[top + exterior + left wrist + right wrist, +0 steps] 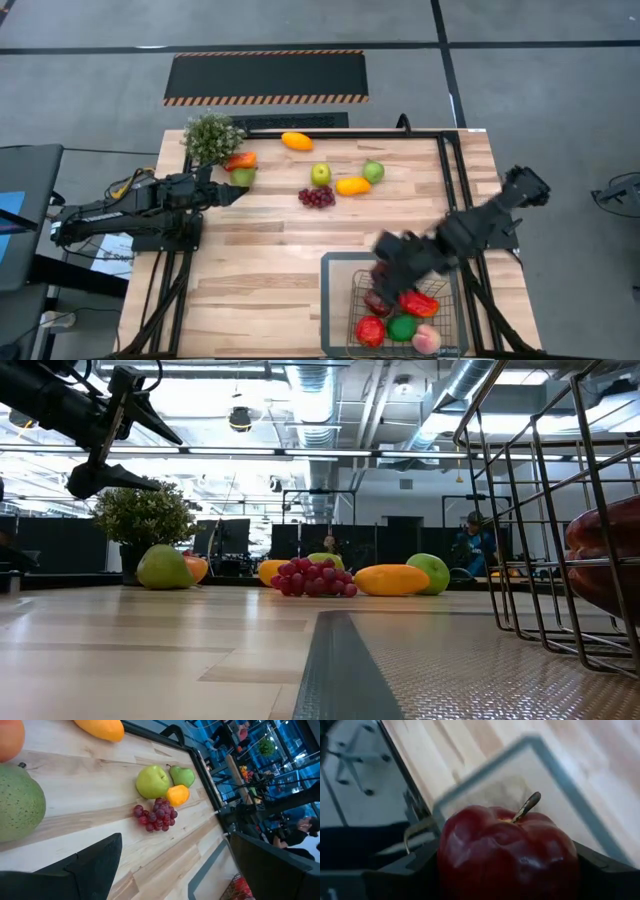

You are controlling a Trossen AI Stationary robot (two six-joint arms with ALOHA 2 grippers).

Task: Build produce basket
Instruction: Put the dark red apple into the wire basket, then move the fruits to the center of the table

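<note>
My right gripper (pixel 385 260) hangs over the far left corner of the wire basket (pixel 335 300), shut on a dark red apple (pixel 505 845) with a brown stem. In the basket lie red, green and peach produce (pixel 400 322). On the table's far half lie purple grapes (pixel 316 197), a green apple (pixel 320 174), a yellow fruit (pixel 352 186), a green pear (pixel 373 171) and an orange one (pixel 296 141). My left gripper (pixel 235 193) waits open at the table's left, beside a green fruit (pixel 243 177) and an orange-red one (pixel 240 160). My right gripper pinches the dark red apple by its two opposite sides (pixel 447 862), one finger (pixel 405 870) on each. The fingers slant down from above. The apple sits stem up, lifted clear above the basket's grey rim (pixel 555 775).
A bushy green potted plant (pixel 211 138) stands at the far left corner. The basket's wire wall (pixel 540 510) fills the right of the low view. A black rail (pixel 445 165) runs along the table's right and far sides. Bare wood lies between the grapes and the basket.
</note>
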